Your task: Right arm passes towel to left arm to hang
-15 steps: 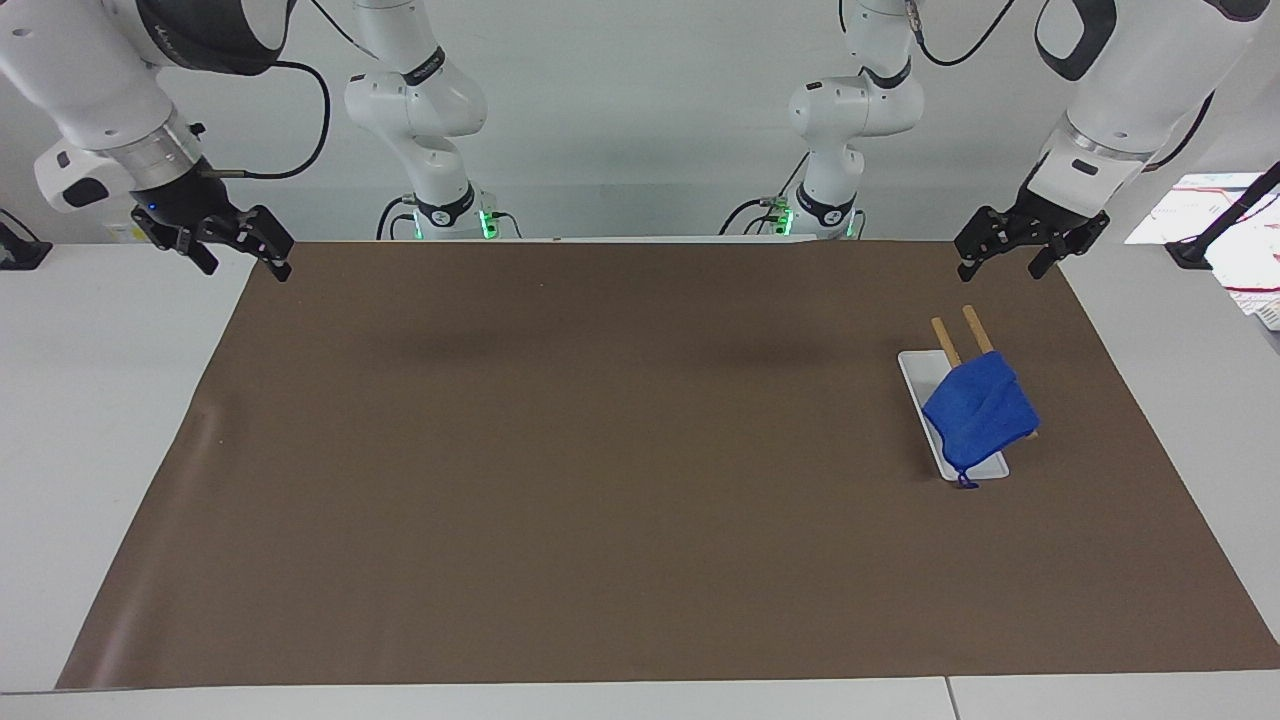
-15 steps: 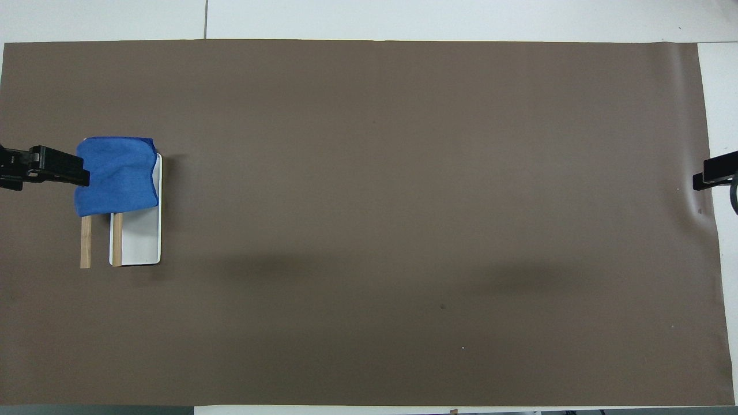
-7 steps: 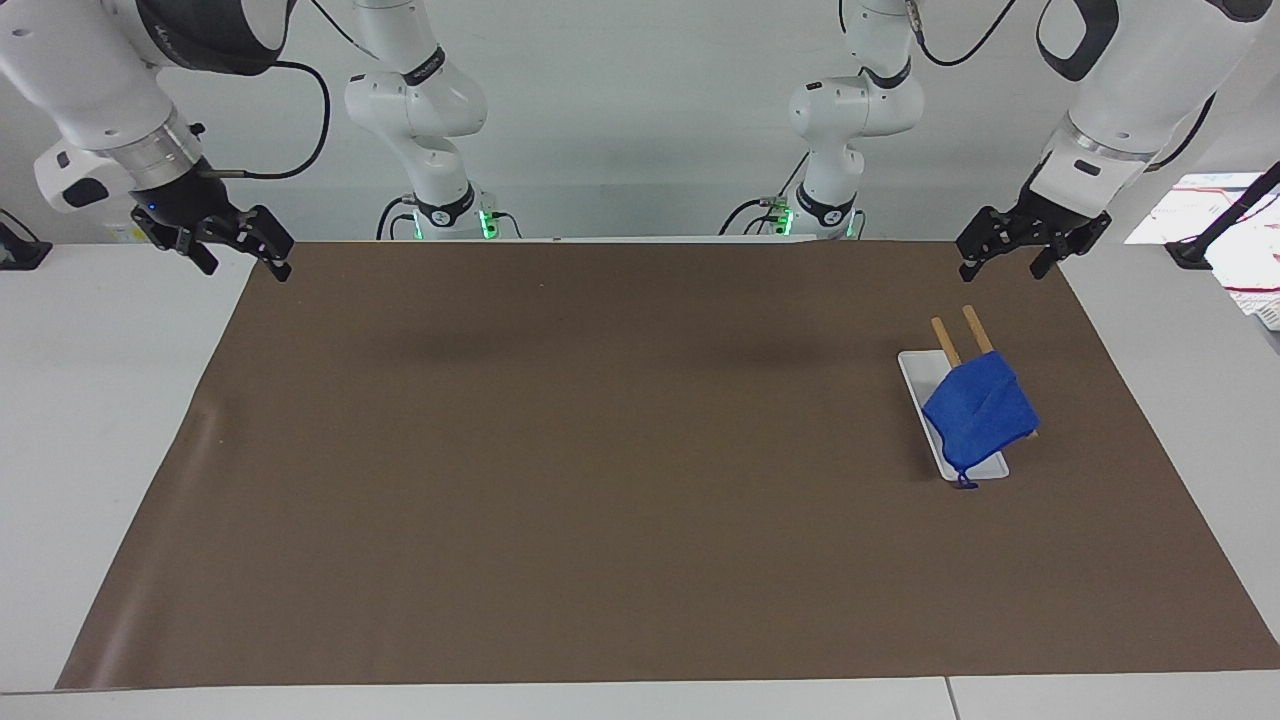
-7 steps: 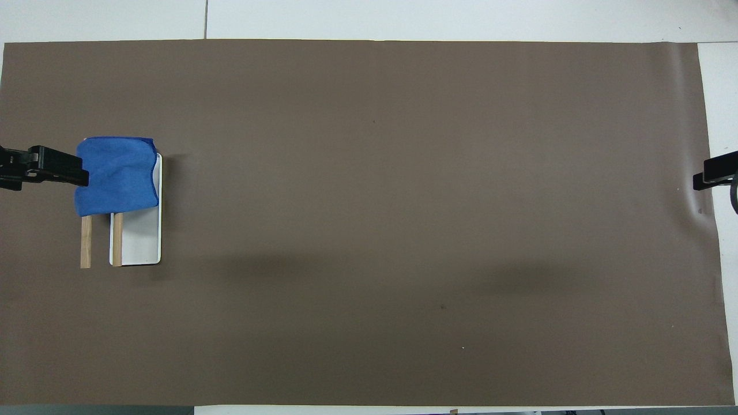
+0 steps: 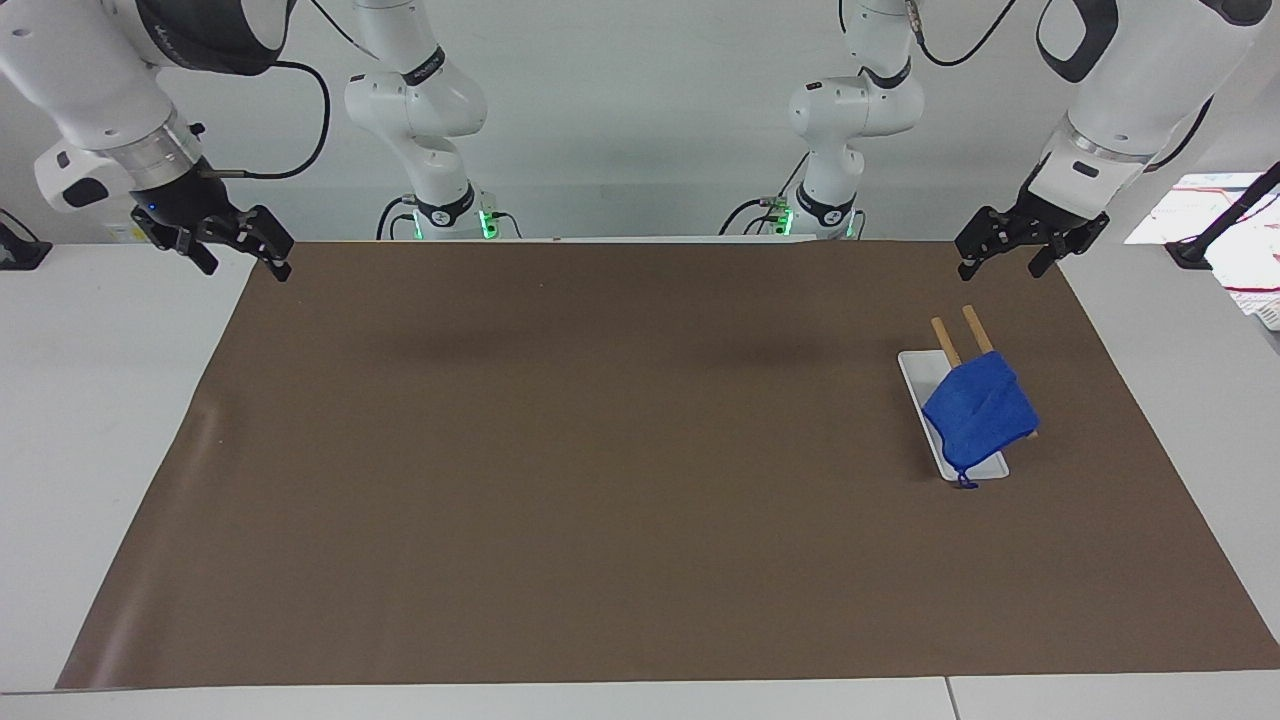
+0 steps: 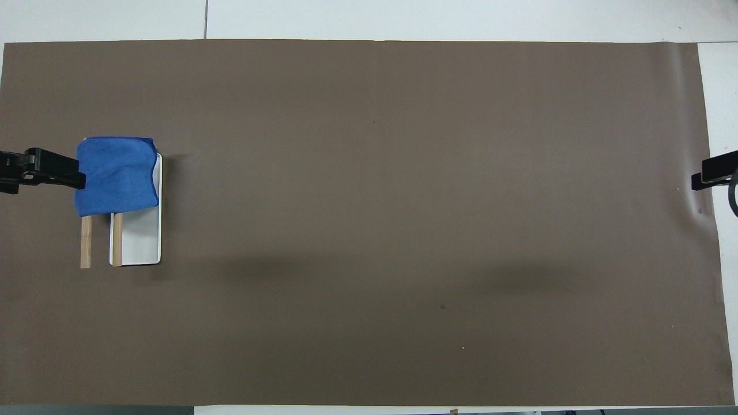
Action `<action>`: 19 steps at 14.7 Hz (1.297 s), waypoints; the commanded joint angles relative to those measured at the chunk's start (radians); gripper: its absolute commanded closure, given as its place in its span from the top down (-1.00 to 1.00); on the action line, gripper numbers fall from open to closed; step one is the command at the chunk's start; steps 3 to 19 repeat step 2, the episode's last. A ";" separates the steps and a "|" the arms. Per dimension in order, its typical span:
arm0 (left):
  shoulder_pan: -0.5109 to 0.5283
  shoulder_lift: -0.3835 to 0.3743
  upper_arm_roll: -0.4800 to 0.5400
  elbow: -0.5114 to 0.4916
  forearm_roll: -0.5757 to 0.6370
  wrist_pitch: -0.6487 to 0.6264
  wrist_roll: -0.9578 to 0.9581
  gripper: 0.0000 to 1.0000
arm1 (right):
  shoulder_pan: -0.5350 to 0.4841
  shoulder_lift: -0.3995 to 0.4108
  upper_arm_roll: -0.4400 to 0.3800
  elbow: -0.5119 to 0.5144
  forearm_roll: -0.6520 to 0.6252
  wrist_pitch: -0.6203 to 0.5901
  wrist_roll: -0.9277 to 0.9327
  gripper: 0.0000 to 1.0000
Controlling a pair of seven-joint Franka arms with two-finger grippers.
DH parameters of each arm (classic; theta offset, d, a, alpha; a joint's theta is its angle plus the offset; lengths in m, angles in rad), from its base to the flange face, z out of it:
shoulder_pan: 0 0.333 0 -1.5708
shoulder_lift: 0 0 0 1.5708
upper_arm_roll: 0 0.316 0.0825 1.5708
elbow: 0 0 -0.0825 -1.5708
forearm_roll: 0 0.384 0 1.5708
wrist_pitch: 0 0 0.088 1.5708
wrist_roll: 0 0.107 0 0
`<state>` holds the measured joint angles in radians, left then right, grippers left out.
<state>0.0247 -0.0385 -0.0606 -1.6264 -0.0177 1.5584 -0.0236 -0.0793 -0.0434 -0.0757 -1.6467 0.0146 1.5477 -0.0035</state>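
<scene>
left tool (image 6: 40,170) hovering open near the towel (image 6: 117,176)

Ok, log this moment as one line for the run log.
towel: draped on rack, over tray | left tool: open, empty, raised by mat corner | right tool: open, empty, waiting

**Legible text: none**

We find no readable text, label, brand or number in either view. The papers (image 5: 1225,225) at the table edge toward the left arm's end carry red and dark marks, but we cannot make them out as words.
</scene>
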 commanded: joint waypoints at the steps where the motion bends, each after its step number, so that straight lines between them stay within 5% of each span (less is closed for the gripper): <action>1: 0.034 -0.034 -0.001 -0.050 0.012 0.028 0.007 1.00 | 0.022 -0.010 0.008 -0.010 0.007 0.009 -0.012 1.00; 19: 0.034 -0.034 -0.001 -0.050 0.012 0.035 0.011 1.00 | 0.024 -0.010 0.008 -0.010 0.007 0.009 -0.012 1.00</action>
